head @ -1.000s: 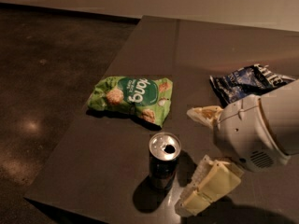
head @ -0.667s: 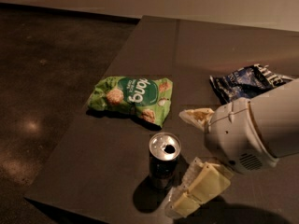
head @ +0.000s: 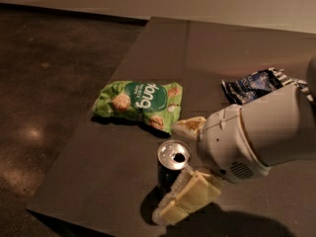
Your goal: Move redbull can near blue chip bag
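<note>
"Well, what do we have closest to us?"

"Nearest, at the front of the desk (head: 98, 181), we see the end effector (head: 174, 172) spread open. Its near finger (head: 190, 196) lies low against the front of the redbull can (head: 173, 157)."

"Do we have hold of it?"

"We judge not yet. The can stands upright on the desk between the two fingers. The far finger (head: 188, 127) sits just behind its rim, seemingly apart from it."

"And beyond that?"

"Just behind the can lies the green snack bag (head: 138, 102), flat on the desk. Farther back, toward the right of the view, we find the blue chip bag (head: 252, 84), partly hidden by the arm's white housing."

"So how far along are we?"

"Early, we think. The approach looks done. Closing on the can, carrying it across and setting it beside the blue chip bag all remain, since the two are well apart."
</note>
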### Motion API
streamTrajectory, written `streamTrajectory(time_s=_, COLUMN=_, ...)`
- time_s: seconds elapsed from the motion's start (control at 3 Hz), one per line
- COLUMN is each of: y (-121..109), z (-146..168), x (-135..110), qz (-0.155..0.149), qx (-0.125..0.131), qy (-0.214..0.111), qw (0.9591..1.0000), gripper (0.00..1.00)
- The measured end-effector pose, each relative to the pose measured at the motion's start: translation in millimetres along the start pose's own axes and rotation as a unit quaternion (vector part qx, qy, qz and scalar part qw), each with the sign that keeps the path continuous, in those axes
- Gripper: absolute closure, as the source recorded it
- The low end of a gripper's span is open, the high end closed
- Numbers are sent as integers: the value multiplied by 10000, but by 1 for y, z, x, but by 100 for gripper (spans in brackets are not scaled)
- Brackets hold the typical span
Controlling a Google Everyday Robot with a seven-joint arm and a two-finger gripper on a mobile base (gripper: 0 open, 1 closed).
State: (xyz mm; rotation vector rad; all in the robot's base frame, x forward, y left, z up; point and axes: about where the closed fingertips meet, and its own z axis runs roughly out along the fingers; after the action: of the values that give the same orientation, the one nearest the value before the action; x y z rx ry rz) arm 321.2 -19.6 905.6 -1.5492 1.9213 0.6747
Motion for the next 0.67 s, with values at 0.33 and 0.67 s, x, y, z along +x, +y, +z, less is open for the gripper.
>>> streamTrajectory(time_s=0.33, y=-2, z=4, x=-6, qz=31, qx=-27, qy=-60, qw=10000, gripper=43)
streamTrajectory(time_s=0.67, y=-7, z=-1, x=-7, qz=99, qx=37, qy=-109, qw=9999, gripper=65)
